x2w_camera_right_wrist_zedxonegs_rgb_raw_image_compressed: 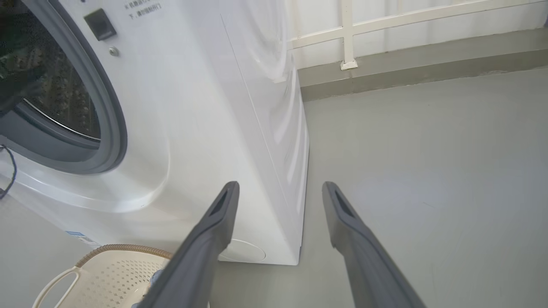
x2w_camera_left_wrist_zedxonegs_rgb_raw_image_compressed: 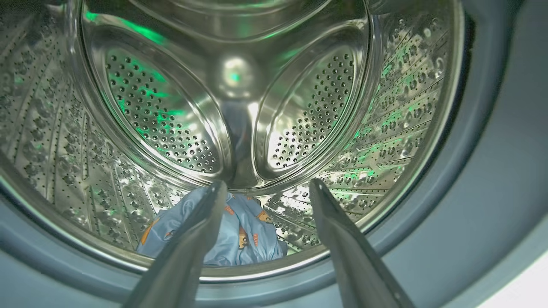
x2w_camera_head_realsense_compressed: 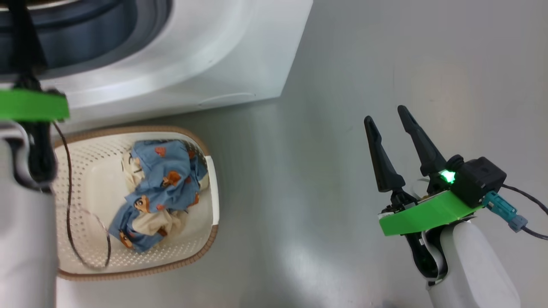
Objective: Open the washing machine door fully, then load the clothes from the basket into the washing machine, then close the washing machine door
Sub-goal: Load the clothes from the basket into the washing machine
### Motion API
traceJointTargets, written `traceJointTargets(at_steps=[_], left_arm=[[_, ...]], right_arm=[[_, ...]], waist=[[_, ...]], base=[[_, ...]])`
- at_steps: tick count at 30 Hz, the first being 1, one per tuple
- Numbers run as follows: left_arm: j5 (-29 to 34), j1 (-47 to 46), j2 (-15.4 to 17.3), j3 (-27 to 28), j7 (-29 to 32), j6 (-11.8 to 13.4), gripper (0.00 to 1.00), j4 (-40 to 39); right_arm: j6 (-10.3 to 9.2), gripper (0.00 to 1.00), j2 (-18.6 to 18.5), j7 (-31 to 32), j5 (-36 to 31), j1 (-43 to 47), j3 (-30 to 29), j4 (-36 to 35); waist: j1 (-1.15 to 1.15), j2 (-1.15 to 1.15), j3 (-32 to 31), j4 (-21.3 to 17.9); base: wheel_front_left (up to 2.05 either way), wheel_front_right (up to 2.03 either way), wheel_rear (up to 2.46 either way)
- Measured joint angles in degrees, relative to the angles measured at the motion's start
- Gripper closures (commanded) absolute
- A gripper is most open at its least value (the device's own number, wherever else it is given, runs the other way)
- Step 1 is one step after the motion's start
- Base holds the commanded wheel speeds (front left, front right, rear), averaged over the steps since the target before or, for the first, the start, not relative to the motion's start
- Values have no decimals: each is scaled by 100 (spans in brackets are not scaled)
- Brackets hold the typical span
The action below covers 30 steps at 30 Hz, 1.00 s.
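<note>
Light blue cartoon-printed clothes [x2w_camera_head_realsense_compressed: 162, 192]: one garment [x2w_camera_left_wrist_zedxonegs_rgb_raw_image_compressed: 239, 239] lies inside the perforated steel drum [x2w_camera_left_wrist_zedxonegs_rgb_raw_image_compressed: 171, 128], the rest in the cream perforated plastic basket [x2w_camera_head_realsense_compressed: 85, 171] | your left claw [x2w_camera_left_wrist_zedxonegs_rgb_raw_image_compressed: 265, 186] and right claw [x2w_camera_head_realsense_compressed: 385, 115]: both apart, empty | left for you: finish loading, close door

the clothes [x2w_camera_head_realsense_compressed: 167, 179] are light blue with orange-brown cartoon patches and cream parts; the basket [x2w_camera_head_realsense_compressed: 98, 179] is cream-white, perforated, brown-rimmed; the washing machine [x2w_camera_right_wrist_zedxonegs_rgb_raw_image_compressed: 205, 107] is white, its gasket [x2w_camera_right_wrist_zedxonegs_rgb_raw_image_compressed: 117, 128] grey, its drum [x2w_camera_left_wrist_zedxonegs_rgb_raw_image_compressed: 162, 115] silvery.

Basket [x2w_camera_head_realsense_compressed: 98, 188] before washing machine [x2w_camera_head_realsense_compressed: 205, 55]; clothes [x2w_camera_head_realsense_compressed: 162, 188] in basket; one garment [x2w_camera_left_wrist_zedxonegs_rgb_raw_image_compressed: 248, 239] in drum [x2w_camera_left_wrist_zedxonegs_rgb_raw_image_compressed: 162, 111].
</note>
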Motion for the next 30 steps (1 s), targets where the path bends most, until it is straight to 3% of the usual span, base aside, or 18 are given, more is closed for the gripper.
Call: traceJointTargets(at_steps=[13, 30], left_arm=[[1031, 2196, -558, 446, 0, 19, 0, -1156], [1783, 4331, -904, 737, 1, 263, 0, -1952]], right_arm=[[0, 0, 2, 0, -1, 485, -44, 141], [0, 0, 5, 1, -73, 1020, 41, 311]], waist=[[0, 0, -881, 50], [0, 0, -1969, -29]], base=[[0, 0, 0], [0, 0, 0]])
